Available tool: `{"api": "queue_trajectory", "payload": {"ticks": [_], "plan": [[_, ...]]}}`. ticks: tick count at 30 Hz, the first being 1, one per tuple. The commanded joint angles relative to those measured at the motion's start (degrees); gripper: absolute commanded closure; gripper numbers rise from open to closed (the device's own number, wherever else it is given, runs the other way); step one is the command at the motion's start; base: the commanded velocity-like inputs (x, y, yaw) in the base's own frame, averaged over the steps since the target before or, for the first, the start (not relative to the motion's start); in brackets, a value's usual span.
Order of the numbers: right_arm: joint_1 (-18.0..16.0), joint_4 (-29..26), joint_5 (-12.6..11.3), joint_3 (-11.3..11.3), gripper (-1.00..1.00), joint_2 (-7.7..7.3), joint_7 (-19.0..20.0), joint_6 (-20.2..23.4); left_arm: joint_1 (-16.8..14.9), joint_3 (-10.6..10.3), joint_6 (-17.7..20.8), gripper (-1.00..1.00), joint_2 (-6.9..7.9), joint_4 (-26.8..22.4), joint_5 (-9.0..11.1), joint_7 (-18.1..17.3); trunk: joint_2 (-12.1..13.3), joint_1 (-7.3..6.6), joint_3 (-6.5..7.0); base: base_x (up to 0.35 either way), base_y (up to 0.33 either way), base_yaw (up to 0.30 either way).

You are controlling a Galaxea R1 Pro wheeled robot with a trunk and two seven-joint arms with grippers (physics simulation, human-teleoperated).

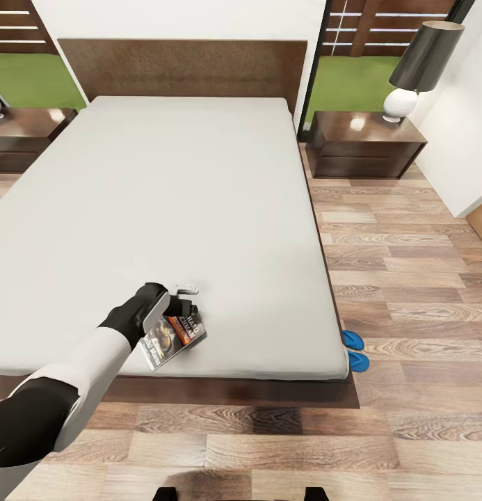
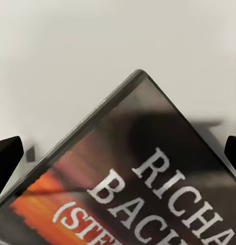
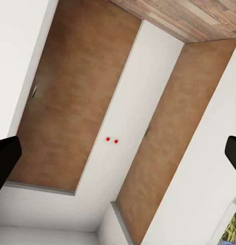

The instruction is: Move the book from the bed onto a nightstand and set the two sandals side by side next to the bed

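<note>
The left arm has glossy white shells, black joints and a black-and-white wrist.

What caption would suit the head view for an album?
Left gripper over the book near the foot of the bed, two blue sandals on the floor beside it.

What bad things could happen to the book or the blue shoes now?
The book lies near the foot edge of the bed, under the left hand. A clumsy grab might nudge it off onto the floor. The hand's fingers sit wide on both sides, so the thin book could slip. The two sandals are tucked by the bed's corner; the robot might roll over them on its way to the nightstand.
</note>
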Motion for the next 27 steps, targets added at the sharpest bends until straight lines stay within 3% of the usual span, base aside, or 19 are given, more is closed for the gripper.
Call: {"api": "queue_trajectory", "payload": {"ticks": [1, 27], "plan": [[0.0, -0.1, 0.6, -0.1, -1.00, 0.04, 0.0, 0.3, 0.0, -0.4, 0.3, -1.00, 0.08, 1.0, 0.9, 0.4, 0.0, 0.01, -0.03, 0.000, 0.000, 0.000], [0.0, -0.1, 0.6, -0.1, -1.00, 0.33, 0.0, 0.3, 0.0, -0.4, 0.3, -1.00, 0.08, 1.0, 0.9, 0.4, 0.0, 0.01, -0.03, -0.015, 0.000, 0.000]]}}
